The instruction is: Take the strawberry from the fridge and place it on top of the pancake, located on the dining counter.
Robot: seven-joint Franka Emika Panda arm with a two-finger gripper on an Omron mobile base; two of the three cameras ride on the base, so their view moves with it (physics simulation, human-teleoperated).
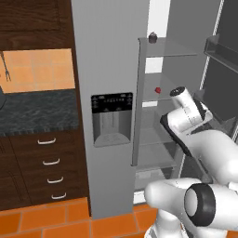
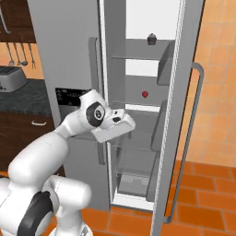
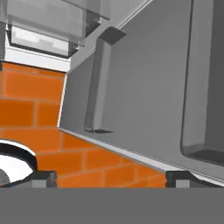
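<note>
We are at the start: the fridge (image 1: 111,69) has its right door open, and we have not picked the strawberry (image 1: 158,89) yet. Our gripper (image 3: 111,178) has its two tips spread wide with nothing between them, pointing down at the orange floor (image 3: 30,105) beside the open door. Next we need to lift the hand and reach in to the middle glass shelf, where the little red strawberry sits. On the shelf above sits a small dark round-topped thing (image 2: 151,38).
</note>
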